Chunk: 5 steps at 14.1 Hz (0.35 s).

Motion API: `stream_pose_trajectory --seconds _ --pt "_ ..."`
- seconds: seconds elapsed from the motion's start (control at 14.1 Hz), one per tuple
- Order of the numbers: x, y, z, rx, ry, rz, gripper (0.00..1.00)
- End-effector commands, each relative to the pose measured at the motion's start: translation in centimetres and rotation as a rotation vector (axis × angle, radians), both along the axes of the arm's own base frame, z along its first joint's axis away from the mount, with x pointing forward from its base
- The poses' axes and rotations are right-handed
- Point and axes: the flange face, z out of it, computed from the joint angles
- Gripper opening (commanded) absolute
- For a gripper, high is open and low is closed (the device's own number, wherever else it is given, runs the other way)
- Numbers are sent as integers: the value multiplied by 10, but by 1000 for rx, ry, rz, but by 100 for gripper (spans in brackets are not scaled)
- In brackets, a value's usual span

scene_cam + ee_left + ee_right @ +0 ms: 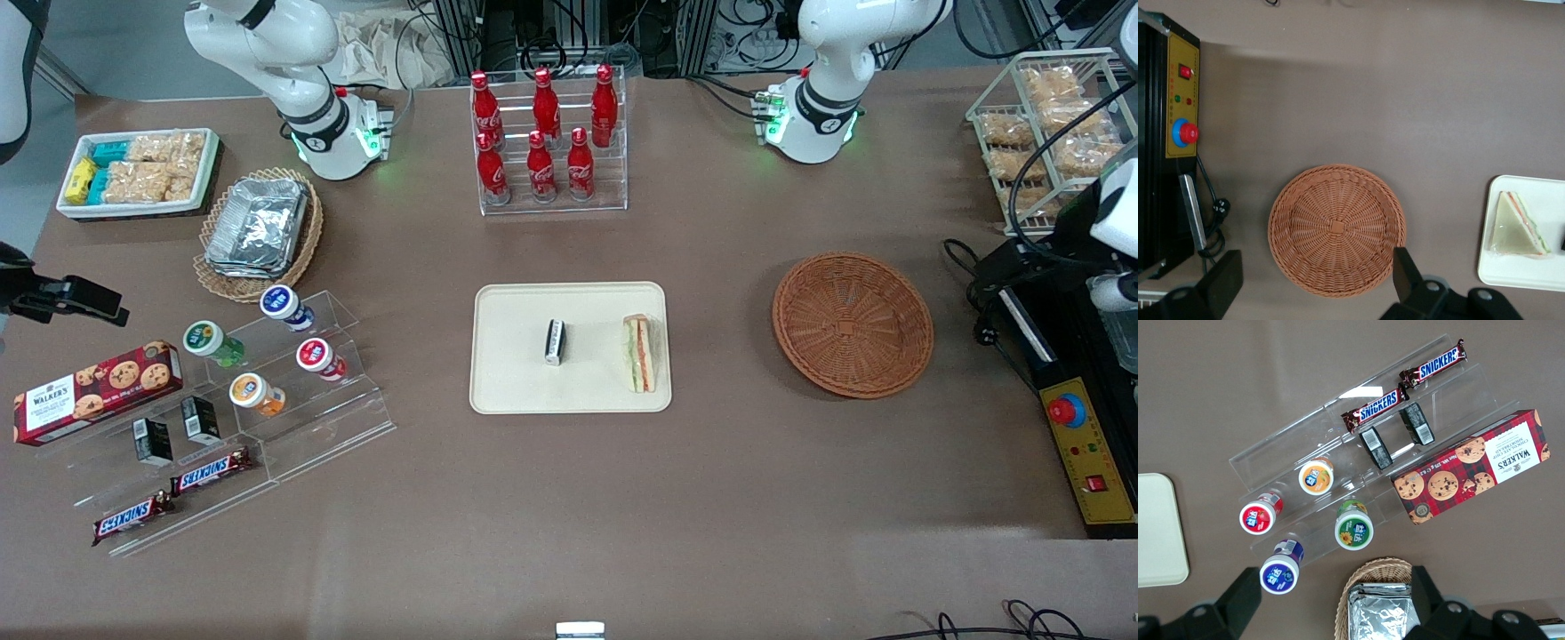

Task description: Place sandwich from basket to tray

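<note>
My pincer (pixel 1315 283) hangs above the desk (pixel 711 498) with its fingers (pixel 1405 273) spread wide and nothing between them; the span between them is much narrower than the basket (pixel 1337 230) below. That basket, round and reddish-brown, holds nothing, and its rim has bare desk on every side. Toward my end of the desk a black control box (pixel 1080 444) with a red button sits near the basket, a cable and plug lying in the gap between them.

The sandwich (pixel 639 353) lies on the tray (pixel 516 391), close against the tray edge that faces the basket, its layered filling showing along one long side. A small black-and-white bar (pixel 555 342) rests near the tray's middle, apart from the sandwich. Open brown desk separates the tray from the basket.

Farther from the front camera than the tray stands a clear rack of red bottles (pixel 544 138), well apart from the tray's rim. Nearer the front camera, the desk is bare.
</note>
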Motion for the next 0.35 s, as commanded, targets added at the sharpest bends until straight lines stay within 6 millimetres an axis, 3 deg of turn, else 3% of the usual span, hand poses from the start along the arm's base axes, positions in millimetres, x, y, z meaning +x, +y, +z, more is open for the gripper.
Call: stream_pose_trajectory --seconds 0.0,0.28 --pt "1 -1 15 -15 2 -31 100" --pt "1 0 14 -5 6 -31 100"
